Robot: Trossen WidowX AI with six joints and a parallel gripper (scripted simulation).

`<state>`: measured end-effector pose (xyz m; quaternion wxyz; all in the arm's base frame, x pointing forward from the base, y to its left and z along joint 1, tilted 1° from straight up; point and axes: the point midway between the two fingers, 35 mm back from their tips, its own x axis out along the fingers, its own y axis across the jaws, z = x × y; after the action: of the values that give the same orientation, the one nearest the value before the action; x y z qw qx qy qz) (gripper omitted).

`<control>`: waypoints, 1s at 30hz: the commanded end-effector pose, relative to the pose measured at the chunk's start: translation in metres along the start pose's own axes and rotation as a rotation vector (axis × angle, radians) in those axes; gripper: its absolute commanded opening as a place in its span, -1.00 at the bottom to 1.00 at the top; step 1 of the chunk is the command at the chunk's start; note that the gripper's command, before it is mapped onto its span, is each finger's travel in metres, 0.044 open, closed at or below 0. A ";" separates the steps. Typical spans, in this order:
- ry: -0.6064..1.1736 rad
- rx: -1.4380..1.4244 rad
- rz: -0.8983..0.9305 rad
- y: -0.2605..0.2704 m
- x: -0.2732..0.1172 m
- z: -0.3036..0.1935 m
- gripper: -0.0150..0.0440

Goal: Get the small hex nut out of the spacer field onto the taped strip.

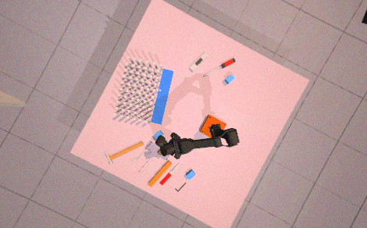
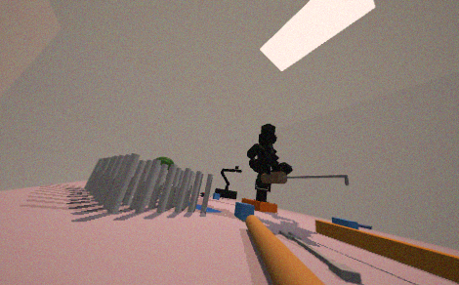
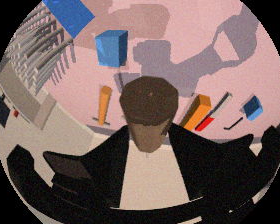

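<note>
My gripper (image 1: 162, 150) (image 2: 275, 174) (image 3: 148, 128) is shut on the brown handle of a hooked tool (image 2: 318, 177) (image 3: 150, 100), raised above the table. The tool's thin grey rod is level in the exterior view, its short bent tip pointing down at the far right, away from the spacers. The metal spacers (image 1: 118, 105) (image 2: 123, 187) (image 3: 38, 75) stand in a dense field at the left. The blue taped strip (image 1: 162, 105) (image 2: 207, 209) (image 3: 71, 17) runs along the field's edge. A tiny pale speck (image 1: 160, 90) shows at the strip's spacer-side edge; I cannot tell whether it is the nut.
A blue block (image 1: 158, 135) (image 2: 244, 211) (image 3: 111, 49) sits between strip and gripper. A hammer (image 1: 126, 151) (image 2: 274, 251), an orange bar (image 1: 159, 173) (image 3: 197, 112), a red-handled tool (image 1: 165, 179) and a black hex key (image 1: 180, 187) lie nearby. A screwdriver (image 1: 228, 63) and pale tool (image 1: 193, 67) lie farther off.
</note>
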<state>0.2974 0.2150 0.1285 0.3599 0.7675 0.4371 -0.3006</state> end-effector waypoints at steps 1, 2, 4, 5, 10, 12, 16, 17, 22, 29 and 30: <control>-0.007 0.005 -0.002 -0.002 0.005 0.004 -0.49; -0.007 0.005 -0.002 -0.002 0.006 0.004 -0.49; -0.007 0.005 -0.002 -0.002 0.007 0.005 -0.49; -0.007 0.005 -0.002 -0.003 0.008 0.006 -0.49; -0.007 0.005 -0.002 -0.004 0.012 0.008 -0.49; -0.007 0.005 -0.002 -0.004 0.014 0.009 -0.49; -0.007 0.005 -0.002 -0.005 0.017 0.011 -0.49; -0.007 0.005 -0.002 -0.005 0.018 0.011 -0.49; -0.007 0.005 -0.002 -0.007 0.022 0.014 -0.49; -0.007 0.005 -0.002 -0.008 0.027 0.017 -0.49; -0.007 0.005 -0.002 -0.009 0.028 0.018 -0.49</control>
<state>0.2997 0.2167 0.0999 0.3599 0.7675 0.4371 -0.3006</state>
